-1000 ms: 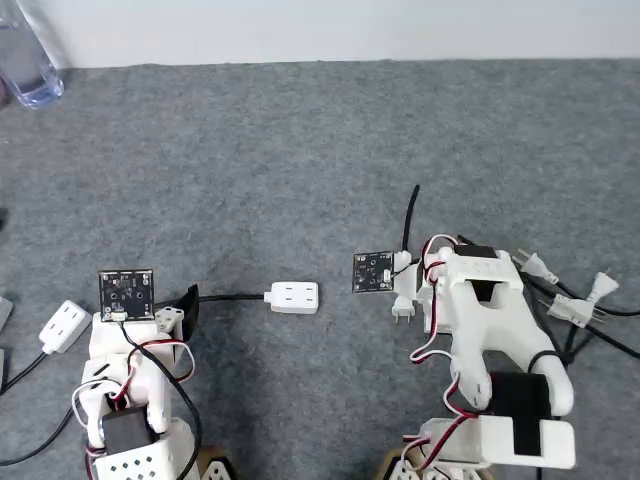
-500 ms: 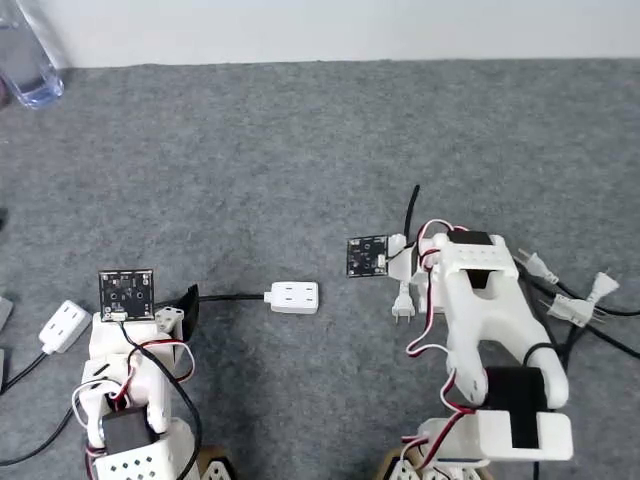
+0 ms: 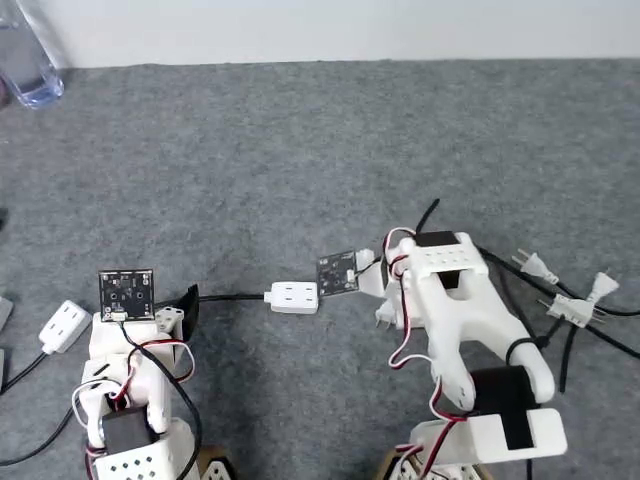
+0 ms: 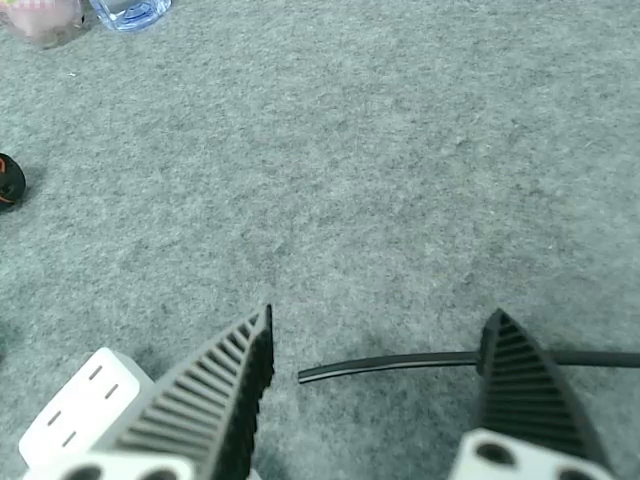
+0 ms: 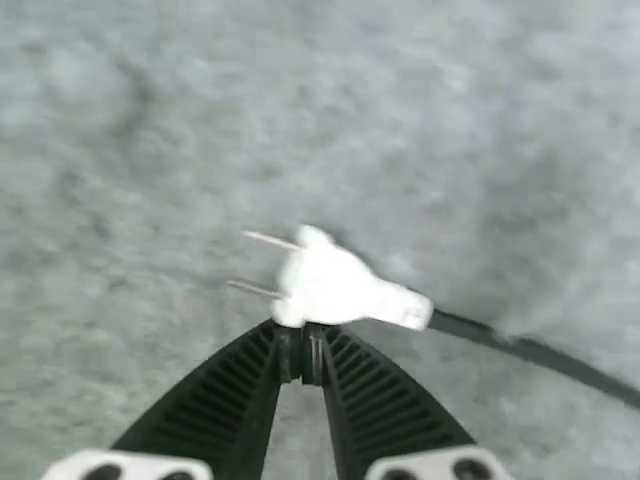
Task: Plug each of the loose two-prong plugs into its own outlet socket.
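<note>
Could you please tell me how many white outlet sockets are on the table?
2. The middle socket lies mid-table; the left socket lies beside the left arm. A pale thing cut off at the left edge may be a third.

Robotics lab bench by my reckoning, grey felt mat point(image 4: 400, 150) under my left claw point(image 4: 380, 318), white wall point(image 3: 350, 30) far ahead, clear plastic bottle point(image 3: 25, 65) ahead-left, bare-wired white plastic arm point(image 3: 455, 300) to its right.
</note>
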### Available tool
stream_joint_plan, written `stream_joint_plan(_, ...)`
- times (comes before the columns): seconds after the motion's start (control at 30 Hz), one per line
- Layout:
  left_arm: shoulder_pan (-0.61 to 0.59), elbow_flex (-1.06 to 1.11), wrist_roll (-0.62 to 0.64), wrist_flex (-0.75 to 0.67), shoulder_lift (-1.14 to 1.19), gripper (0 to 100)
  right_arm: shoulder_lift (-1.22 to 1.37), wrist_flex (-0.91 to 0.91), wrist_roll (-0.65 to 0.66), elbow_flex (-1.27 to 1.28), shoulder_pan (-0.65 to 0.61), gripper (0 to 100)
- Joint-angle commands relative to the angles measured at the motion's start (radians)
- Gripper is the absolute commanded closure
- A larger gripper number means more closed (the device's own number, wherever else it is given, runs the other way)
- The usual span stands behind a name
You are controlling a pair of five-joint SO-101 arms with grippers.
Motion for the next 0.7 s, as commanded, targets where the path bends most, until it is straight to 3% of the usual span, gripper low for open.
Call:
stream_joint_plan(0.0,-0.002,-0.005,-0.008,-0.021,-0.017,69,-0.008,0.090,-0.012,-0.014,-0.036,99.0)
stream_joint_plan(0.23,-0.002,-0.005,-0.008,-0.021,-0.017,69,-0.010,0.156,-0.012,-0.020,-0.090,99.0)
stream_joint_plan(0.67,-0.002,-0.005,-0.008,-0.021,-0.017,69,-0.002,-0.013,-0.012,-0.018,-0.147,99.0)
